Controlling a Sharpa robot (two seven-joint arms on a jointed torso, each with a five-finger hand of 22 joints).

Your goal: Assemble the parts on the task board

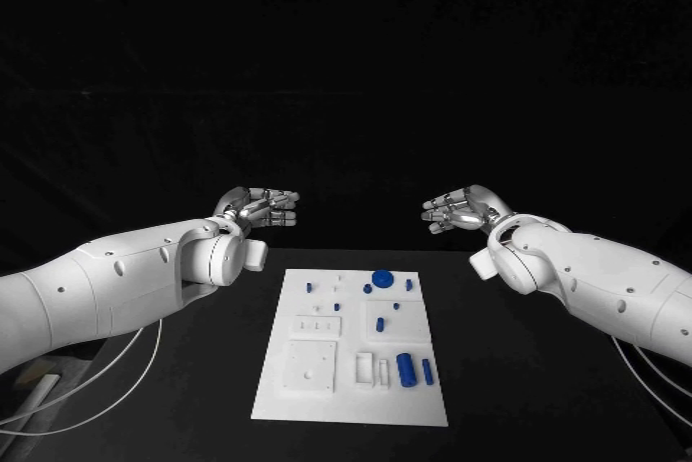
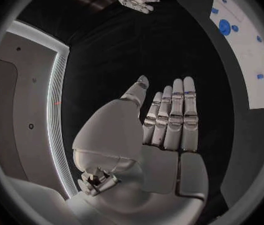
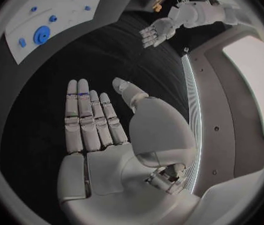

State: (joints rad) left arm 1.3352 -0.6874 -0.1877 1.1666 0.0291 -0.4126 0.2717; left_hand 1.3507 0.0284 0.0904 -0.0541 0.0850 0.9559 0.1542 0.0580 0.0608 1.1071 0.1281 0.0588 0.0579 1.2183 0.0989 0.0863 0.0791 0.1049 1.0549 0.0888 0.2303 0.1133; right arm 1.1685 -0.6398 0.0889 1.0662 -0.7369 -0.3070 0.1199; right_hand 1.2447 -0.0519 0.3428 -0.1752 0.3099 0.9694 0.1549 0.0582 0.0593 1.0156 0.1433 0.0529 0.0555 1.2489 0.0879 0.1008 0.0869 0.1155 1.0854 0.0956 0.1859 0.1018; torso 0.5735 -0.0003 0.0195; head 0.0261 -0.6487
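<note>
We list the following, as seen.

Surface (image 1: 505, 382): black, carrying the board near its middle.

Board (image 1: 353, 402): a white plate, long side running from the near edge toward the far edge of the surface. Its near-left part bears white raised blocks and recesses.

Parts, all blue, all on the board:
- Disc (image 1: 382, 278), round, the largest, close to the board's far edge, right of centre.
- Small pieces near the disc, among them one (image 1: 405, 285) just beside it.
- Peg (image 1: 381, 324), upright in shape, about mid-board.
- Cylinder (image 1: 408, 370), toward the near-right corner.
- Bar (image 1: 428, 371), slim, just beside the cylinder on its right.

Left hand (image 1: 260, 208): raised beyond the board's far edge, on the left, well apart from the board. In its wrist view we see the fingers (image 2: 172, 120) extended side by side, palm bare; it holds nothing.

Right hand (image 1: 462, 210): raised beyond the far edge on the right, facing the left hand, well apart from the board. Its wrist view shows fingers (image 3: 88, 117) extended, thumb apart, nothing held.
</note>
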